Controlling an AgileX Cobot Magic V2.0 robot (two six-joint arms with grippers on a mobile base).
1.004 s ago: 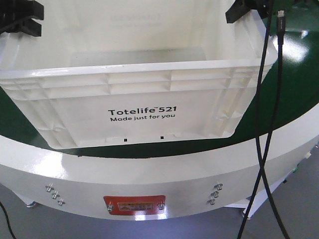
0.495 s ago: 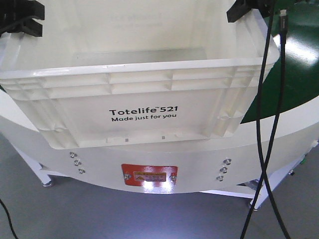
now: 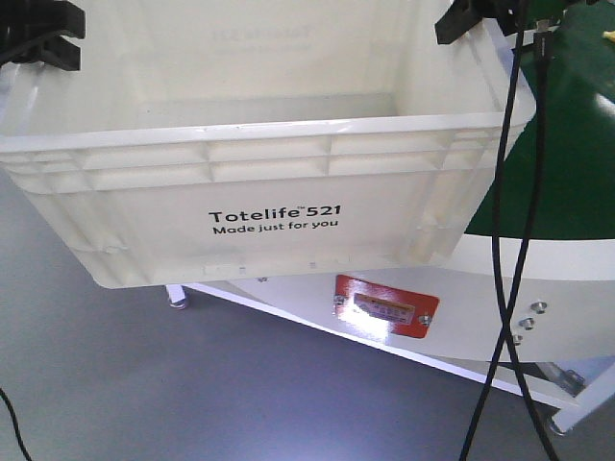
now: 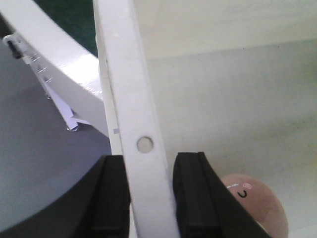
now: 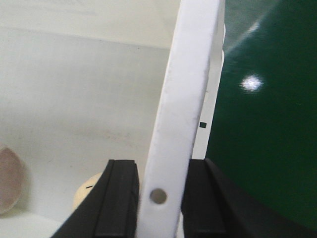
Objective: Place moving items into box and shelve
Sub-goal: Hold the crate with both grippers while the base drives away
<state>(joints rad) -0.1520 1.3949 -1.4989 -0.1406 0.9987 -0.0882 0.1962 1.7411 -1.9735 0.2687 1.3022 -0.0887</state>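
The white box (image 3: 269, 192), printed "Totelife 521", hangs in the air between my two grippers. My left gripper (image 3: 38, 34) is shut on its left rim (image 4: 124, 74); the jaws (image 4: 151, 163) clamp the rim from both sides. My right gripper (image 3: 471, 19) is shut on the right rim (image 5: 190, 74), its jaws (image 5: 161, 171) on both sides of it. The mauve-brown plush with a face (image 4: 260, 201) lies on the box floor, also seen in the right wrist view (image 5: 9, 178). A pale yellow plush (image 5: 85, 192) lies beside it, partly hidden by a finger.
The round white table with a green top (image 3: 572, 144) and a red label (image 3: 384, 307) now lies to the right and behind the box. Grey floor (image 3: 144, 384) lies under the box. Black cables (image 3: 509, 240) hang down at the right.
The box stays held in the same place in view while the table slides out from under it toward the right. Grey floor now shows below the box.
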